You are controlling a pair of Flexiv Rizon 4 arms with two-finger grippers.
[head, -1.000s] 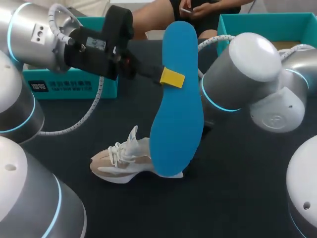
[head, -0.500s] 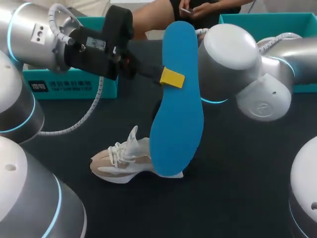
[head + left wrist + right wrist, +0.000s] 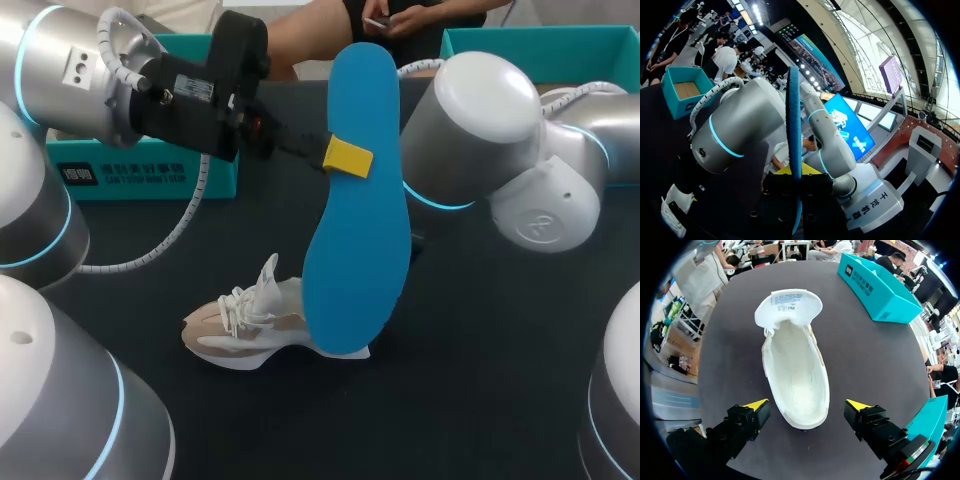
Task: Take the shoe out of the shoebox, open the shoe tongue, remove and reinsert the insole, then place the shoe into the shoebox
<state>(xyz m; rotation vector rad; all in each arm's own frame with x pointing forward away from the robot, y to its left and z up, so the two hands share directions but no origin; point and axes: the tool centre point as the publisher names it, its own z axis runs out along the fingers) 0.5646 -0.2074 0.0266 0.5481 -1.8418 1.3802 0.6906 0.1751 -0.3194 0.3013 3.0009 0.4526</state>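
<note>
In the left gripper [image 3: 346, 158], pinched flat between both yellow-tipped fingers: one insole [image 3: 357, 200], smooth, bright blue, foam-like. Held clear above the table, long axis near upright, narrow heel end up, broad forefoot end down. Seen edge-on from the left wrist as a thin blue strip [image 3: 794, 125] rising out of the gripper [image 3: 797, 186].

At the right gripper [image 3: 807, 405], fingers spread wide and touching nothing, the heel of the shoe showing between and beneath them.

One shoe [image 3: 248, 322], white and pale beige, knit upper over a chunky white sole, white laces. Lies sole-down on the table, long axis running across it, toe toward the left arm's side, heel hidden behind the insole's lower end. From the right wrist, open mouth up, bare whitish inside [image 3: 796, 371], heel nearest the gripper, toe away. Tongue [image 3: 788, 307] standing up behind the laces, label side showing.

Beneath it all, one dark matte table [image 3: 480, 390].

Two cardboard boxes, both teal and rectangular: left teal box [image 3: 140, 175] at the back on the left arm's side, right teal box [image 3: 545, 45] at the back right corner, well apart from the shoe.
</note>
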